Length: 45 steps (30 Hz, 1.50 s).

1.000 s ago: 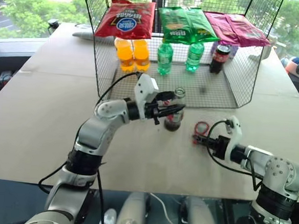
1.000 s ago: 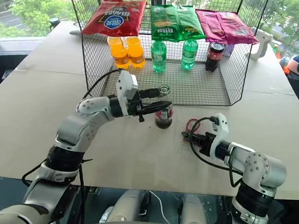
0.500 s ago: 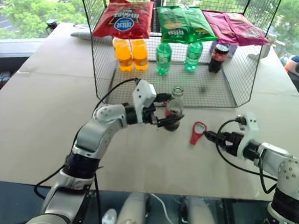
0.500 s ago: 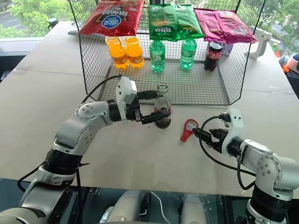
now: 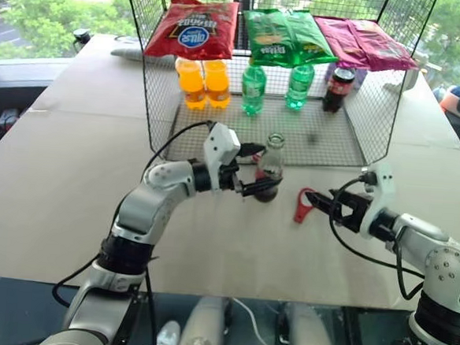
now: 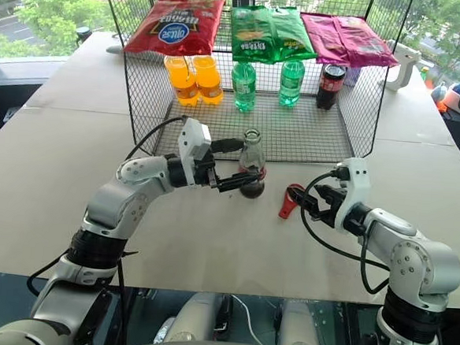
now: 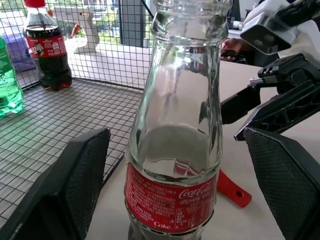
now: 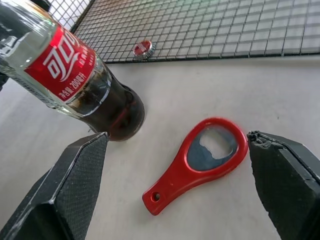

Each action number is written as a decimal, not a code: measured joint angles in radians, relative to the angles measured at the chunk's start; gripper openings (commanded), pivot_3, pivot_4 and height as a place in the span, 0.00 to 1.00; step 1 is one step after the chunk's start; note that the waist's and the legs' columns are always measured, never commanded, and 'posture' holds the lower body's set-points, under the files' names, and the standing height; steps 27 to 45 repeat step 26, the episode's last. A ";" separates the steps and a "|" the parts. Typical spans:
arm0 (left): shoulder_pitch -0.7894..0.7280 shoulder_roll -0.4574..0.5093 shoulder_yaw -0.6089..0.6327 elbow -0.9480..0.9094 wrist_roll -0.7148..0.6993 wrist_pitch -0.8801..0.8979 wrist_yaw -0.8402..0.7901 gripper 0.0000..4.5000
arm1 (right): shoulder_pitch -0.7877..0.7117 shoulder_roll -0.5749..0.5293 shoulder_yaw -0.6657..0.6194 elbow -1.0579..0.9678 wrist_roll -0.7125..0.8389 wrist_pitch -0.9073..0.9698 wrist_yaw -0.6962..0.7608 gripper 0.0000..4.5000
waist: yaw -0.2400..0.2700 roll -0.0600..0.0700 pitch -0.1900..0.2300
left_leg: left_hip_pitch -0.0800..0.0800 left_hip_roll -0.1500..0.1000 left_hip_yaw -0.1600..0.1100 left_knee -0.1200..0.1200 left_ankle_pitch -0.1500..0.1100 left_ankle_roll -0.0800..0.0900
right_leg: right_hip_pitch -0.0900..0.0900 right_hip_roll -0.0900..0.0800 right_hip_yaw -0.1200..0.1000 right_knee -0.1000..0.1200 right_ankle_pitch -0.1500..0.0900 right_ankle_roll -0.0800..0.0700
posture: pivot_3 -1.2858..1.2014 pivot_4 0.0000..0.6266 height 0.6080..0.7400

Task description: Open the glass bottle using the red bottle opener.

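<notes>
While both grippers stand apart and hold nothing, the head views show the glass bottle (image 5: 269, 168) upright on the table (image 5: 71, 185), between the left gripper (image 5: 255, 171)'s spread fingers; the red bottle opener (image 5: 303, 204) lies just beside it, before the right gripper (image 5: 316, 203). Any sideways brush could topple the bottle. Left wrist view: clear neck, uncapped rim, red label. Right wrist view: dark cola below, opener flat, a loose cap (image 8: 143, 48) on the wire tray (image 8: 240, 30).
</notes>
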<state>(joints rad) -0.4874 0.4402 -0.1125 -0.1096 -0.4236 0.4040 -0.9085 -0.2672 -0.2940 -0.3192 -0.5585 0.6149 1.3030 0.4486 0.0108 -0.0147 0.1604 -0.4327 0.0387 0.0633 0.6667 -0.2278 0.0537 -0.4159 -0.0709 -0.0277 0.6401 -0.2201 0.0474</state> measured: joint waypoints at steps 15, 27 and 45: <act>0.242 0.148 0.147 -0.147 -0.125 0.078 -0.050 0.98 | 0.299 -0.252 0.062 -0.152 -0.076 -0.385 0.093 1.00 | 0.002 0.000 0.001 | -0.001 0.001 0.000 -0.001 0.000 0.000 | -0.001 -0.001 0.000 -0.003 -0.001 0.002 | 0.52 0.24 1.00; 0.436 0.219 0.268 -0.265 -0.188 0.130 -0.020 0.98 | 0.681 -0.318 -0.105 -0.196 -0.154 -0.686 0.203 1.00 | 0.002 0.001 0.002 | 0.001 0.002 0.001 -0.003 -0.001 -0.002 | -0.001 -0.003 0.000 -0.006 -0.002 0.003 | 0.52 0.24 1.00; 0.436 0.219 0.268 -0.265 -0.188 0.130 -0.020 0.98 | 0.681 -0.318 -0.105 -0.196 -0.154 -0.686 0.203 1.00 | 0.002 0.001 0.002 | 0.001 0.002 0.001 -0.003 -0.001 -0.002 | -0.001 -0.003 0.000 -0.006 -0.002 0.003 | 0.52 0.24 1.00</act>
